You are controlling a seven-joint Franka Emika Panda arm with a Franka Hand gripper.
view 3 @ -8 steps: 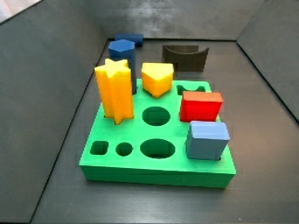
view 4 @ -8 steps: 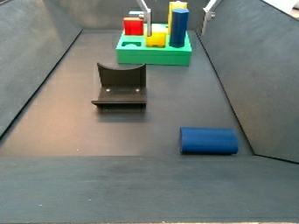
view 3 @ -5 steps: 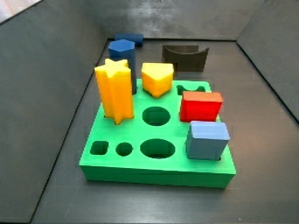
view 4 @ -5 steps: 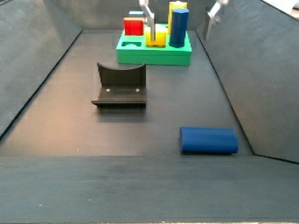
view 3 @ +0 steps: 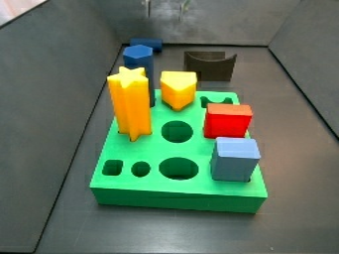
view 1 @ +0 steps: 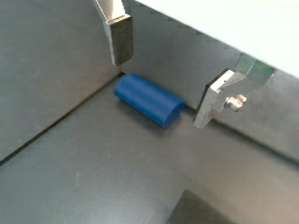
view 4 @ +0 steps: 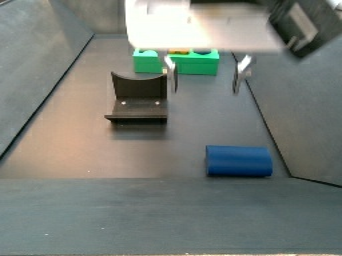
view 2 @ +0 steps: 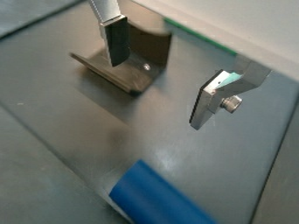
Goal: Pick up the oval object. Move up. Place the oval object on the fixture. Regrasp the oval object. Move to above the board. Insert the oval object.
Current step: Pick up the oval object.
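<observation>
The oval object (view 4: 239,160) is a dark blue peg lying on its side on the grey floor near the right wall; it also shows in both wrist views (view 1: 149,99) (view 2: 158,197). My gripper (view 4: 205,78) hangs open above the floor between the board (view 4: 195,63) and the oval object, with nothing between its fingers (view 1: 118,39). The gripper (view 1: 167,70) (view 2: 163,70) is not over the peg but apart from it. The dark fixture (view 4: 138,98) (view 2: 128,57) stands on the floor to the left. The green board (view 3: 179,149) carries several pegs.
On the board stand a yellow star peg (view 3: 129,99), a yellow piece (view 3: 177,89), a red cube (view 3: 228,120), a grey-blue cube (view 3: 235,159) and a blue hexagonal peg (view 3: 139,52). Sloping grey walls (view 4: 287,110) close in the floor on both sides.
The gripper has come down toward the oval object and now fills the top of a side view, hiding most of the board. The pieces have not moved.
</observation>
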